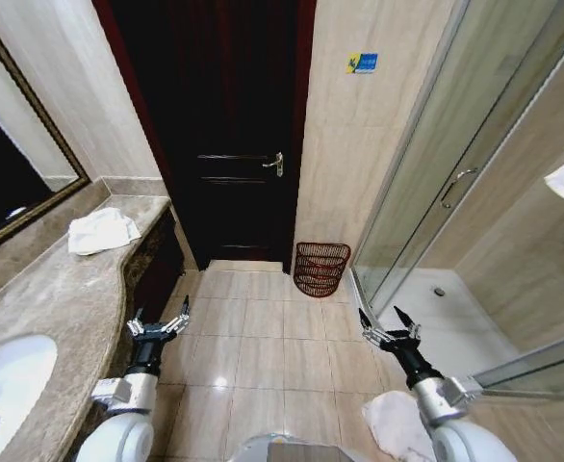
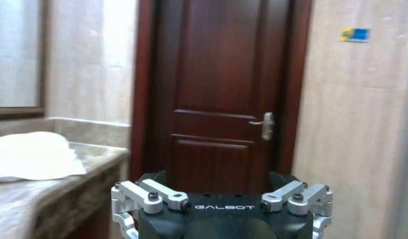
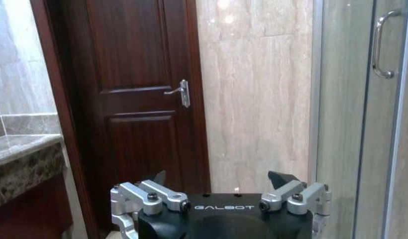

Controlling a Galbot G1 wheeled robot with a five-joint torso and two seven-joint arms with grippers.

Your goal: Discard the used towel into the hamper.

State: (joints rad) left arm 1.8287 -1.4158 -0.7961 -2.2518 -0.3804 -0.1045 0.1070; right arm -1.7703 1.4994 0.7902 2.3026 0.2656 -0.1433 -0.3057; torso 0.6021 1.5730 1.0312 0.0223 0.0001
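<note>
White terry cloth, loosely folded, is the item under review: the towel (image 1: 102, 231) lies on the marble counter (image 1: 56, 298) near its far end, close to the wall and below the framed mirror (image 1: 12, 164), well apart from the sink (image 1: 3, 390). By appearance it is light, soft and limp; it should sag and trail when lifted, will not slip much against metal fingers, and carries no risk of breakage. A pinch on a raised fold near the middle of the bundle looks the soundest hold, since a corner grip would probably let the rest unfurl and drag. The hamper (image 1: 321, 269), a reddish-brown basket of open weave, stands on the tiled floor against the wall between the dark door (image 1: 239, 135) and the glass shower enclosure (image 1: 455, 192), well apart from the towel. A second pale cloth (image 1: 394, 423) lies on the floor beside the right arm. The left gripper (image 1: 158, 320) hangs above the floor just off the counter edge, fingers spread and empty. The right gripper (image 1: 389, 324) hovers near the shower threshold, likewise spread and holding nothing. Neither touches any task item; collection is judged not yet begun.
</note>
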